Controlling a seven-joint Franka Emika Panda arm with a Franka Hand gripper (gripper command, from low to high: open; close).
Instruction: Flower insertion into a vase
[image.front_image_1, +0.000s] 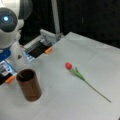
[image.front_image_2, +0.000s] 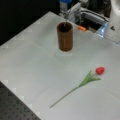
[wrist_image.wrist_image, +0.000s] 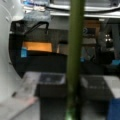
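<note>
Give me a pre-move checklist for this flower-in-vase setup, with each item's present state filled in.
1. Dark-brown cylindrical wood-like vase stands upright on the grey table: ok, in both front views.
2. Vase mouth open at the top: ok; a thin stem tip seems to lean at its rim, so its inside is not fully free.
3. Red tulip with a long green stem lies flat on the table, apart from the vase: ok, not yet inserted.
4. Gripper in view in a front view: not ok, it does not show.
5. Green stem runs upright close before the wrist camera; whether it is gripped: yes.
</note>
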